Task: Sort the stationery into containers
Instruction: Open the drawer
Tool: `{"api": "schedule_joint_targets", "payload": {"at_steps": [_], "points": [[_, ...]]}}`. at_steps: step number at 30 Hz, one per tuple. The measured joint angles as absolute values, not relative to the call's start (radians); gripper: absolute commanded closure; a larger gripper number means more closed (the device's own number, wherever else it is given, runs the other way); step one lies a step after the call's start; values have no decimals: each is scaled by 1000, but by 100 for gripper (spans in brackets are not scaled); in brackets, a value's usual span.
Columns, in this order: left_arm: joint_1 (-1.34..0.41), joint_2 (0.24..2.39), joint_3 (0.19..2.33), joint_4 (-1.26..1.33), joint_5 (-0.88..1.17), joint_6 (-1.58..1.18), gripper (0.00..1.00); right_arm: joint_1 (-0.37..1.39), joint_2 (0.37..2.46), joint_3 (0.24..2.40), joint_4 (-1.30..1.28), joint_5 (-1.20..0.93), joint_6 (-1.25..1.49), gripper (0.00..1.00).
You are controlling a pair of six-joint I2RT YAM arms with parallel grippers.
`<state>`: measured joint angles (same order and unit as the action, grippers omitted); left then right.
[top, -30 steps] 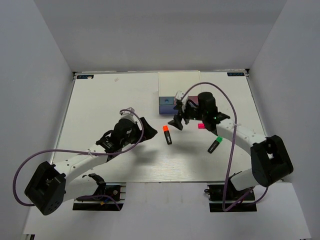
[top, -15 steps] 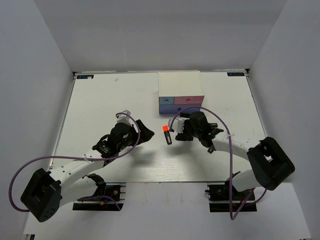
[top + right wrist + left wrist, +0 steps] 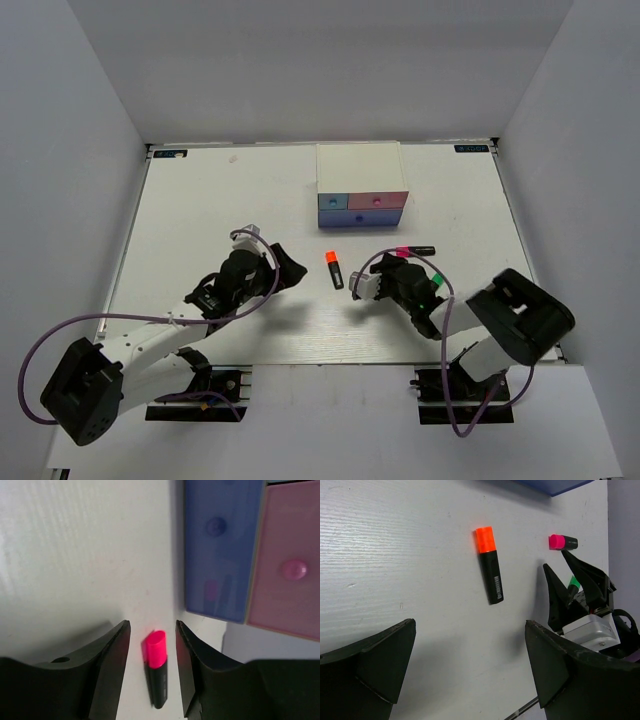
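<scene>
On the table (image 3: 200,220), right of centre, found pink highlighter (image 3: 156,670) lying flat on the near side of the white drawer box (image 3: 360,165), apart from it. Logged right gripper (image 3: 152,624) as open to a moderate gap, holding nothing. From its wrist view, placed the pink highlighter inside that gap, touching neither of the fingers (image 3: 110,670), long axis running along them, cap pointing away toward blue drawer (image 3: 220,550) and pink drawer (image 3: 292,565). Cannot tell fingertip height above the barrel from any view. Judged this alignment favourable for a squeeze across the barrel's short width rather than its length. Rated right arm (image 3: 470,310) plainly the nearer one for this item.

Logged left gripper (image 3: 469,625) as wide open, also empty. Noted orange highlighter (image 3: 489,567) just ahead of it, not touching, between the two grippers, cap toward the far side, barrel slightly slanted. Spotted only the cap of green highlighter (image 3: 437,279) beside the right arm, barrel hidden.

Read all drawer fronts as shut; expect to need one opened before any drop. Step in hand, by judgement: descend and pinch the pink highlighter. Risk of nudging the barrel sideways with a one-sided finger landing.
</scene>
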<state>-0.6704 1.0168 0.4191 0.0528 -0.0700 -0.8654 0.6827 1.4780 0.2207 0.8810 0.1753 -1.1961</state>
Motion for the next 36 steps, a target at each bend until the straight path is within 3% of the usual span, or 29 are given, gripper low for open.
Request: {"api": "schedule_joint_targets", "payload": {"at_steps": [12,17,28,36], "points": [[-670,981,382,56,-91,-881,0,704,1948,277,1395,255,-1469,56],[-670,981,381,57,-98,-882,0,709,1985,351,1394,272,-1481,46],[-670,995,363,84,-102,-881,0,710,2044,489,1360,281,-1488,38],[-670,995,363,84,-105,-881,0,713,2102,569,1379,280,-1503,38]]}}
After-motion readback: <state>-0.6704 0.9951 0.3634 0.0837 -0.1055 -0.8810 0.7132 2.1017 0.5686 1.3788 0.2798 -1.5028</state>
